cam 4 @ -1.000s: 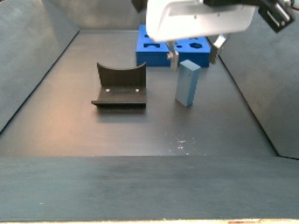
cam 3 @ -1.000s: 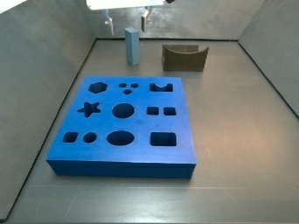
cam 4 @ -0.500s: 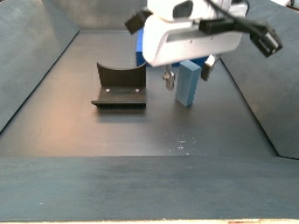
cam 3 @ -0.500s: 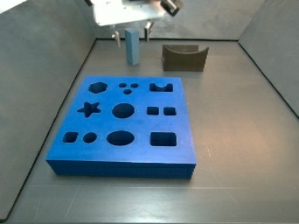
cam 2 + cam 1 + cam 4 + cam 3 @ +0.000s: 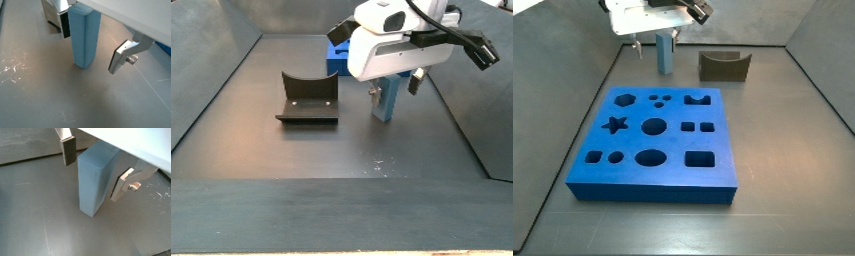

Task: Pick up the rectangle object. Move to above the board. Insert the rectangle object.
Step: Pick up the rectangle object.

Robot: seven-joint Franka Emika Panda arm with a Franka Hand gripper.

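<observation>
In both wrist views we see the gripper [image 5: 95, 167] spread wide around the upright rectangle object [image 5: 98, 178] standing on the floor, fingers [image 5: 125, 56] clear of its sides. Farther off in a side view: the board [image 5: 656, 140], then the olive block [image 5: 723, 66].

a white, boxy gripper [image 5: 396, 92] housing with black trim is seen; flat silver fingers [image 5: 125, 181] are fastened by a round screw.
</observation>
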